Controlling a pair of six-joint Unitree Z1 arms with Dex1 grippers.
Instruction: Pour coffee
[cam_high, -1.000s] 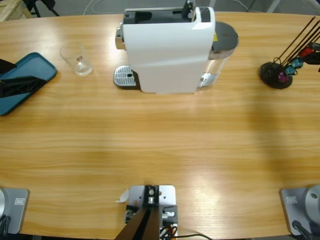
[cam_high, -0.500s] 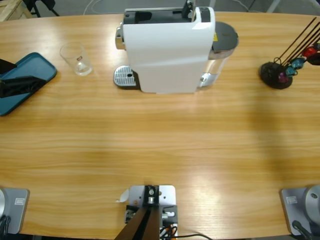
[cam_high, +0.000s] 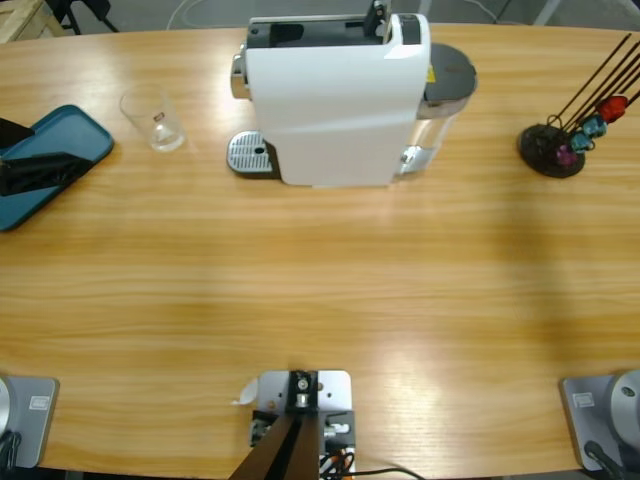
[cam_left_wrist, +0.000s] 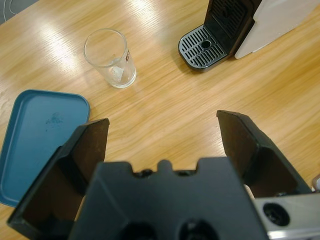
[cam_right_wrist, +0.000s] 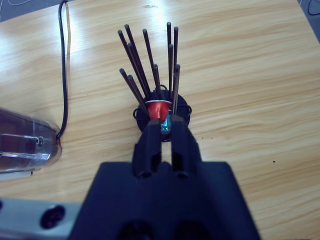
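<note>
Leftward along the rack (cam_high: 551, 150) has crept the red capsule (cam_right_wrist: 158, 108), clenched in the right pincer (cam_right_wrist: 164, 131); left pincer (cam_left_wrist: 165, 131) gapes above the counter (cam_left_wrist: 165, 95) near the glass (cam_left_wrist: 111, 57).

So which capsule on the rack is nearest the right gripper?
The red capsule, highest among the rods, just beyond the right gripper; the blue capsule and pink capsule sit lower.

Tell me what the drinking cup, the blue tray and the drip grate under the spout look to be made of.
Cup: clear glass, or possibly clear plastic; the wood shows through it.
Blue tray: likely matte plastic, even teal colour, rounded moulded rim.
Drip grate: looks like brushed or plated metal, silvery sheen with slotted holes; metallised plastic is possible.
</note>
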